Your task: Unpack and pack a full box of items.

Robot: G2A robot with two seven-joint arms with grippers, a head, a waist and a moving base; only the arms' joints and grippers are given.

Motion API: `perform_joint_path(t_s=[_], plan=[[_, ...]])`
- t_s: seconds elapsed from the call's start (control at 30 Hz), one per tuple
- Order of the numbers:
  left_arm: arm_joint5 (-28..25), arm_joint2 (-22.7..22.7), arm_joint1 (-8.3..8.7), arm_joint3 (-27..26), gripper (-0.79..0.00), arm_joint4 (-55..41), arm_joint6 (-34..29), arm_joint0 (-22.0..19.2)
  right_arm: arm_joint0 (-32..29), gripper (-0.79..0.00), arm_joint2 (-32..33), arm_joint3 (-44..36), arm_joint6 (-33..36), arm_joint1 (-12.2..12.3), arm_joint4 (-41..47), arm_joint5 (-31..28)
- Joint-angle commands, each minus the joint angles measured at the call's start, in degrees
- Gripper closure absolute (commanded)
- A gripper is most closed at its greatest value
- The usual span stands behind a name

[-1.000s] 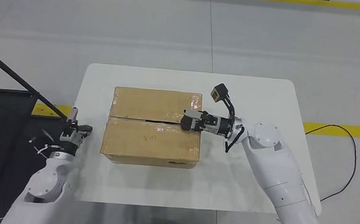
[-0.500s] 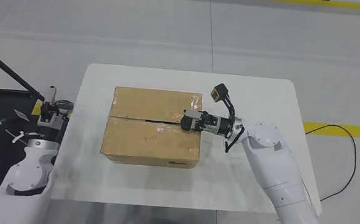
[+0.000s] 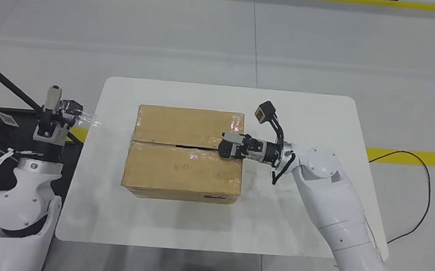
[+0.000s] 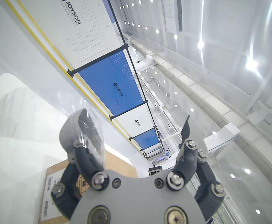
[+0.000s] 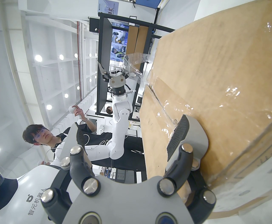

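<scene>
On the desk [image 3: 309,119], the closed box [image 3: 185,163] is seemingly being braced at its seam by the wide-open right claw [image 3: 228,146], while peeled tape [image 4: 91,131] is being held clear, stuck to one finger of the open left claw [image 4: 136,121].

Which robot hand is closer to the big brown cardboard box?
Right. The right gripper is over one end of the brown cardboard box; the left gripper is off the white table, well apart.
</scene>
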Motion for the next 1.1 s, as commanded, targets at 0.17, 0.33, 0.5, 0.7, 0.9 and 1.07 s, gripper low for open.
perform_joint_path(t_s=[0.17, 0.33, 0.5, 0.7, 0.9, 1.07], plan=[[2.83, -1.37, -0.11, -4.98, -0.785, 2.68, -0.54, 0.53, 0.0, -0.785, 0.0, 0.0, 0.0, 0.0, 0.0, 0.0], [4.93, -0.99, -0.23, -8.01, -0.785, 2.78, -2.09, 0.28, 0.0, -0.785, 0.0, 0.0, 0.0, 0.0, 0.0, 0.0], [6.62, 0.15, -0.35, -10.62, -0.785, 3.25, -3.38, -0.59, 0.0, -0.785, 0.0, 0.0, 0.0, 0.0, 0.0, 0.0], [8.42, 2.3, -0.52, -12.25, -0.785, 4.25, -4.46, -2.22, -1.66, -0.785, 0.19, -3.01, -2.51, 0.2, -1.05, 0.54], [9.58, 5.09, -0.73, -14.2, -0.785, 6.11, -5.25, -3.3, -2.21, -0.785, 0.13, -4.21, -3.45, 0.35, -1.76, 0.95], [10.07, 7.66, -0.93, -15.91, -0.785, 6.92, -6.09, -4.23, -2.01, -0.785, -0.38, -4.35, -4.11, 0.34, -2.61, 1.14]])
